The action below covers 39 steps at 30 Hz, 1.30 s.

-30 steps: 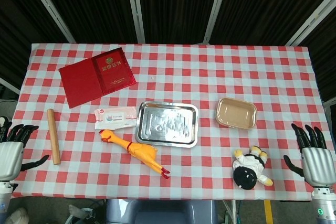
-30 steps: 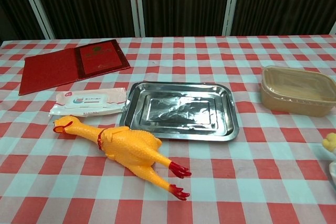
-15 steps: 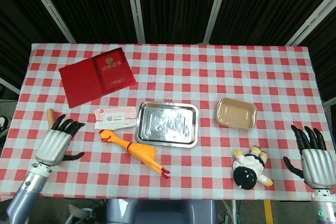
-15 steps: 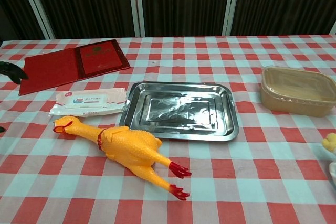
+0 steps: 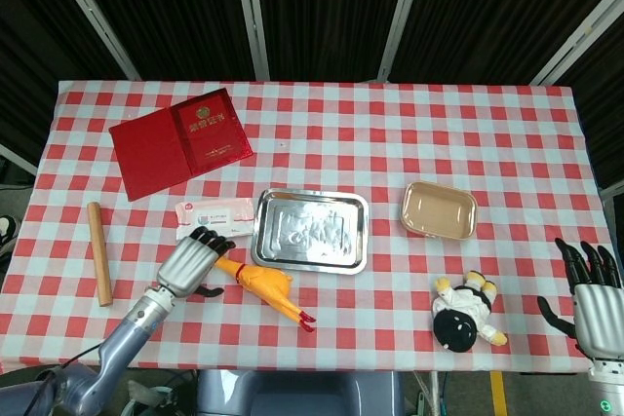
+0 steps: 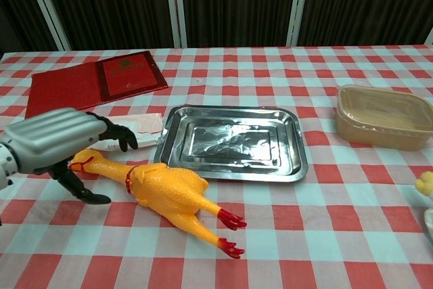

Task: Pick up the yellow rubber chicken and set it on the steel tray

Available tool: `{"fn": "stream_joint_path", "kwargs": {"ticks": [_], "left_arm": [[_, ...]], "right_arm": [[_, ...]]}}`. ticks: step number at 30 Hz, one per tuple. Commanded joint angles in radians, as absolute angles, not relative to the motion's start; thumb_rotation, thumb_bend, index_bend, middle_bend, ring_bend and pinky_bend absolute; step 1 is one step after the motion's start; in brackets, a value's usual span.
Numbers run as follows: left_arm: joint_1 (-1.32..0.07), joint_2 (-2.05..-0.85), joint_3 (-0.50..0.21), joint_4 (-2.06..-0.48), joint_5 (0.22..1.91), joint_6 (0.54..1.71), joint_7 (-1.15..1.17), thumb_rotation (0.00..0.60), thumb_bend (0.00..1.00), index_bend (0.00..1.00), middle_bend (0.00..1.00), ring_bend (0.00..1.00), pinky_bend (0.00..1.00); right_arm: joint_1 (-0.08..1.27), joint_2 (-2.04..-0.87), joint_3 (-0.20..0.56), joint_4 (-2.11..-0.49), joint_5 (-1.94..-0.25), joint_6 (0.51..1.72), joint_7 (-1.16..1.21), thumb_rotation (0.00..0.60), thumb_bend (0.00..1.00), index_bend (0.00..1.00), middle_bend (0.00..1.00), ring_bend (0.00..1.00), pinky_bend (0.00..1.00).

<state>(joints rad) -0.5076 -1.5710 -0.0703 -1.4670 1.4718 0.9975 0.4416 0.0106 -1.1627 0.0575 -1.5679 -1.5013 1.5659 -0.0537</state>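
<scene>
Yellow rubber chicken (image 5: 255,280) lies on the table (image 5: 487,143), just left-front of the steel tray (image 5: 310,232), head view. Left robot hand (image 5: 190,262) is over its head end, fingers apart, holding nothing; right robot hand (image 5: 595,299) is open at the table's edge. Chest view: left robot hand (image 6: 57,141) arches over the chicken's head (image 6: 81,161), fingers spread.

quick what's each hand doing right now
Left hand: open, fingers apart over the chicken's head end, holding nothing.
Right hand: open, fingers spread, holding nothing, over the table's front-right corner.
</scene>
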Motion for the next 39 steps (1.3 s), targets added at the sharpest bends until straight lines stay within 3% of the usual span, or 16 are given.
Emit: {"fn": "stream_joint_path", "kwargs": {"ticks": [1,14,29,33,39], "left_arm": [[-0.534,-1.609,-0.081,-1.442,1.454,0.972,0.462,0.6,0.11,0.28,0.32,0.24,0.23],[-0.548,-1.63,-0.049,-1.432,1.453,0.966,0.512,0.6,0.16,0.35,0.36,0.27,0.23],[-0.52,-1.627,0.005,-1.419,1.526,1.052,0.447,0.6,0.4,0.51,0.52,0.41,0.34],[-0.523,-1.631,0.008,-1.409,1.549,1.069,0.414,0.6,0.51,0.57,0.58,0.47,0.42],[-0.541,-1.647,0.015,-1.381,1.626,1.115,0.28,0.6,0.7,0.69,0.7,0.58,0.67]], "right_arm": [[0.009,-1.162,0.058,-1.567,-1.501,1.568,-0.054,0.6,0.3,0.04,0.17,0.07,0.01],[-0.001,-1.16,0.06,-1.56,-1.489,1.569,-0.039,0.6,0.3,0.04,0.17,0.07,0.01],[0.008,-1.163,0.065,-1.551,-1.49,1.554,-0.028,0.6,0.3,0.05,0.17,0.07,0.01],[0.01,-1.163,0.066,-1.552,-1.488,1.551,-0.029,0.6,0.3,0.04,0.17,0.07,0.01],[0.012,-1.163,0.068,-1.554,-1.485,1.544,-0.032,0.6,0.3,0.04,0.17,0.07,0.01]]}}
